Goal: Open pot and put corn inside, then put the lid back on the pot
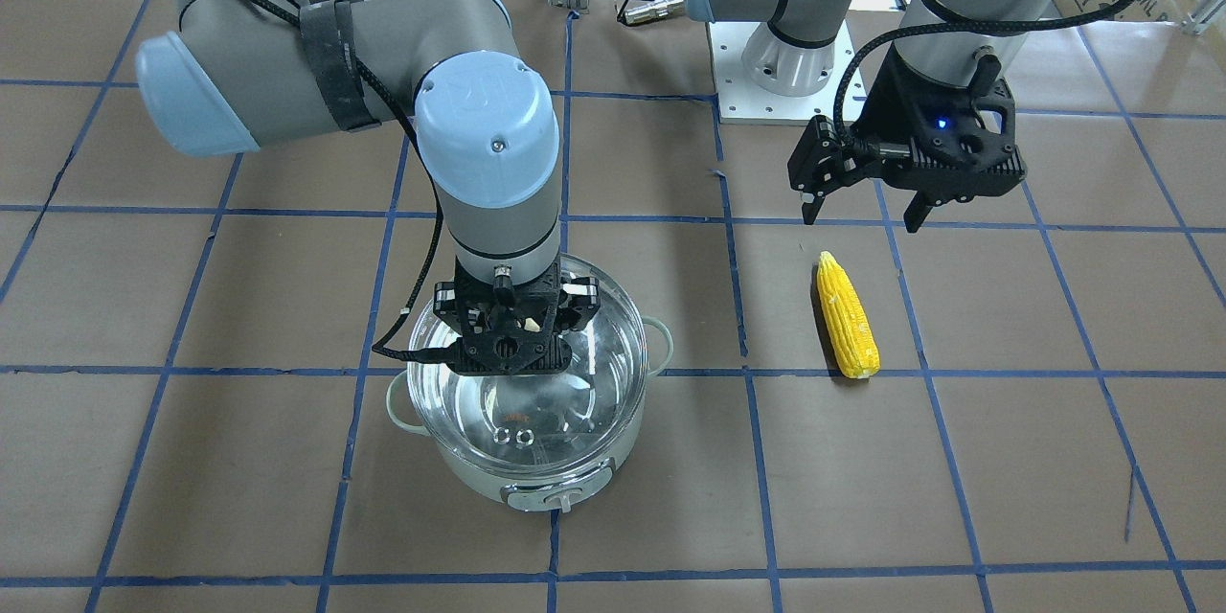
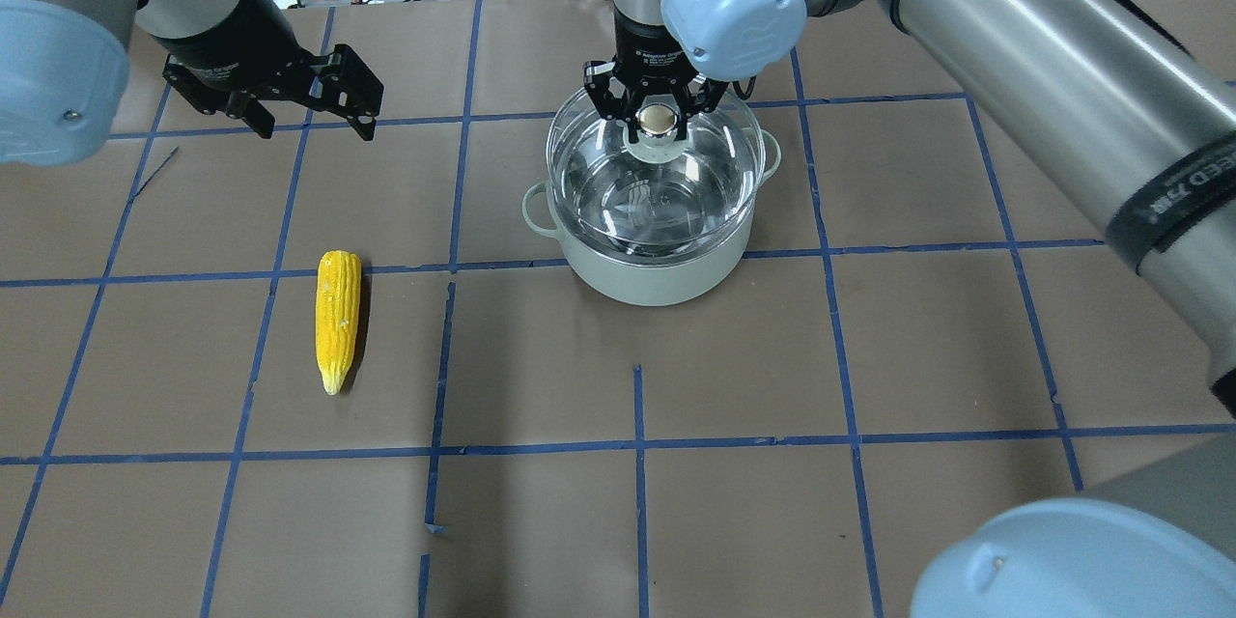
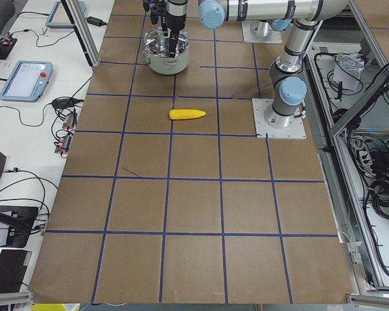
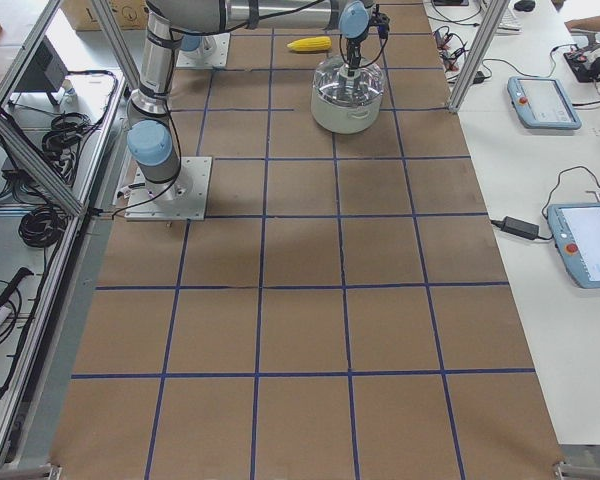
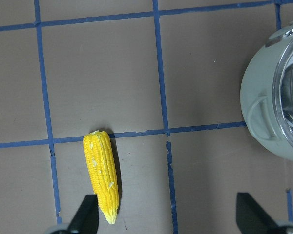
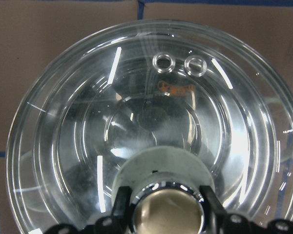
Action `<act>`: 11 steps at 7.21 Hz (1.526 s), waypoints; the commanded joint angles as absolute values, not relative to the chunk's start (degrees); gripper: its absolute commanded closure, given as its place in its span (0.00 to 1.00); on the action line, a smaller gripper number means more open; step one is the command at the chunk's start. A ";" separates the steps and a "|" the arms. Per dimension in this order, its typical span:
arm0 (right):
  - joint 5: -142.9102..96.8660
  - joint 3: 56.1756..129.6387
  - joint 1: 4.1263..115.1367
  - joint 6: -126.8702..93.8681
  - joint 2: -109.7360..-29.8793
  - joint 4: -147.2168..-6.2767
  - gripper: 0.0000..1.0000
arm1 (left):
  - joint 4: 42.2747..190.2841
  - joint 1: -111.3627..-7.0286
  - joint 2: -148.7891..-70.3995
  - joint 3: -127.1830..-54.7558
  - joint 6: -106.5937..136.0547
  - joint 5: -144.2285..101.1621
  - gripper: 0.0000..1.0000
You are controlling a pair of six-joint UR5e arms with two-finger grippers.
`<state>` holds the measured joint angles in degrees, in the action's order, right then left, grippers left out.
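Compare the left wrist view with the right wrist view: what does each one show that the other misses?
Left wrist only: the corn lying on the table, the pot from outside with one loop handle, the left gripper open. Right wrist only: the knob of the lid gripped by the right gripper, and two vent holes. Both: the lid's glass, brown table, blue tape.

A robotics lab — the counter (image 4: 300, 330) wears brown paper gridded with blue tape, robot arms (image 3: 290, 97) are bolted to steel plates (image 4: 192, 190), and control tablets (image 4: 543, 100), loose cables (image 3: 376, 188) and aluminium framing (image 3: 80, 31) surround it.
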<state>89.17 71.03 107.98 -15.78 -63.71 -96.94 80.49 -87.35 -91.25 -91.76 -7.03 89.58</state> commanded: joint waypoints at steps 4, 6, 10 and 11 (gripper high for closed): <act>92.47 65.13 93.46 1.10 -71.95 -74.77 0.87 | 80.60 -87.19 -91.14 -92.02 -7.12 90.26 0.00; 92.90 65.39 85.91 6.40 -77.32 -72.07 0.86 | 79.63 -85.53 -91.06 -94.82 -13.66 90.70 0.00; 92.20 75.82 84.02 8.44 -79.97 -80.73 0.87 | 65.65 -78.14 -93.58 -106.40 -18.90 90.00 0.00; 92.28 78.02 84.02 8.44 -81.46 -82.77 0.86 | 59.48 -78.05 -96.04 -108.78 -18.03 90.00 0.00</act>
